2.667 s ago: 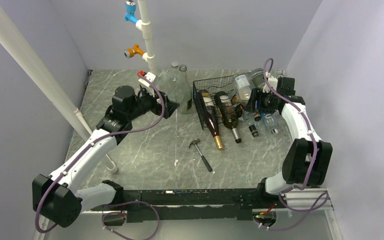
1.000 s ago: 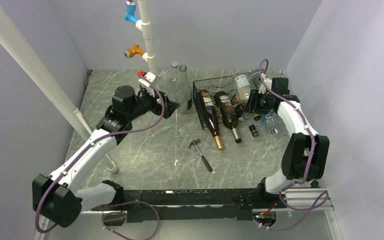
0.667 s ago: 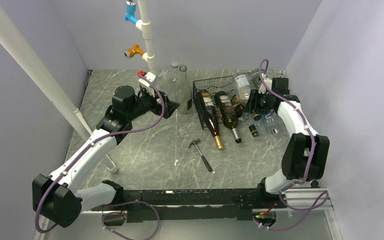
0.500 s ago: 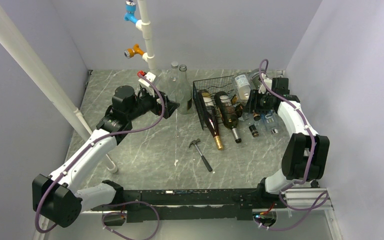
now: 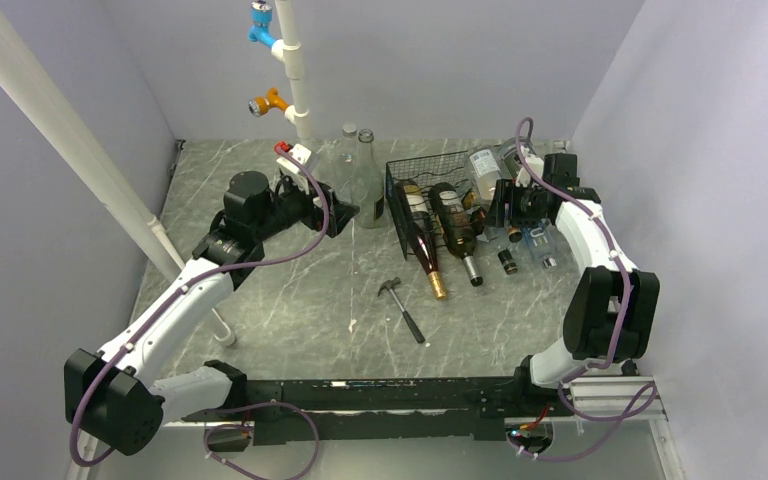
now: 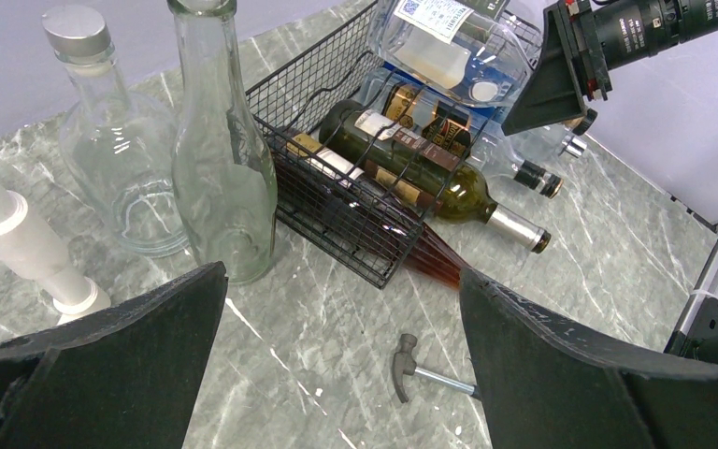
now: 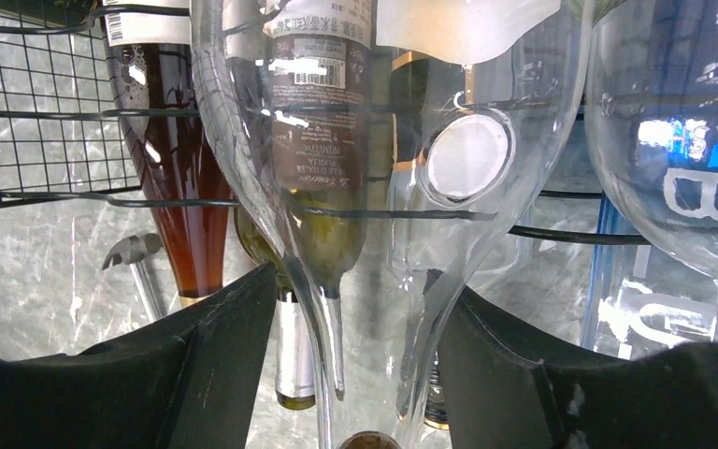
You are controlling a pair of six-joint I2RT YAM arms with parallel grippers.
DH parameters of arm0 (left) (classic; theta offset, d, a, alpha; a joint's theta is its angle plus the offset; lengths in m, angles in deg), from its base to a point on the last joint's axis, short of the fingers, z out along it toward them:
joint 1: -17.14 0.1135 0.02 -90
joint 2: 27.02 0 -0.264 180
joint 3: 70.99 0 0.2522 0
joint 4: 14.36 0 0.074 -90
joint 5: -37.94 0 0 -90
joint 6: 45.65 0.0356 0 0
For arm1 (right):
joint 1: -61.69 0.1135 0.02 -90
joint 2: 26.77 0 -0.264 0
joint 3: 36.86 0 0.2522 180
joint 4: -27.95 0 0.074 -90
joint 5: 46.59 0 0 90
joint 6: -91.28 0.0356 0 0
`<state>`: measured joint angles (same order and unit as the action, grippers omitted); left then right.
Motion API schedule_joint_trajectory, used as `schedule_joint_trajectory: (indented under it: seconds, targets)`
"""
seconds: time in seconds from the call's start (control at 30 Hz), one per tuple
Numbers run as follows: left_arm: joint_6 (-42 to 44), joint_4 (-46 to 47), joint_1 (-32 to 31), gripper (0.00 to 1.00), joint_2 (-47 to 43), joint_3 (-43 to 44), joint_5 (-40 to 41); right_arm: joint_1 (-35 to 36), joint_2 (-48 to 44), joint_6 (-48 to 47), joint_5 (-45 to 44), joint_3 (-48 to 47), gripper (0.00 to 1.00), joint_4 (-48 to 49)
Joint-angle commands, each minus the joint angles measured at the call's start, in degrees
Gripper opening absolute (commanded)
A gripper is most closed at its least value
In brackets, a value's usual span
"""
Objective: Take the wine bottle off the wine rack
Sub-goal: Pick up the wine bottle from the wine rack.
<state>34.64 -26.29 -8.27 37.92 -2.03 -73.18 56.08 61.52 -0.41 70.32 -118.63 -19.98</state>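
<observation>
Glass neck of the clear bottle (image 7: 374, 187) sits inside your right claw (image 7: 360, 290), at three o'clock of the wine rack (image 5: 425, 165); whether it pinches, I cannot tell. Your left claw (image 6: 341, 276) is spread wide.

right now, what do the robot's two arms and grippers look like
Both the left arm and right arm have white links, bulky black joints and a loose purple cable looped alongside. The left gripper and right gripper each have two broad matte black fingers.
</observation>
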Motion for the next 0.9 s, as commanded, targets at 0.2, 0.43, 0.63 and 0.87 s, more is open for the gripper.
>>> schedule_joint_trajectory:
  seconds: [0.2,0.43,0.63,0.87]
  targets:
    - [0.4,1.4,0.2,0.99,-1.8,1.0,-0.2,0.2,-0.6,-3.2,-0.4,-3.0,0.55,-2.4]
    - [0.5,1.3,0.2,1.00,-1.9,1.0,-0.1,0.1,-0.9,-3.6,-0.2,-3.6,0.09,-3.2]
    - [0.5,1.3,0.2,0.99,-1.9,1.0,0.0,-0.3,-3.7,-3.4,4.6,-4.5,0.00,-3.4]
    - [0.6,1.3,0.2,0.99,-1.8,1.0,0.0,-1.3,-4.4,-1.6,11.2,-8.3,0.00,-4.9]
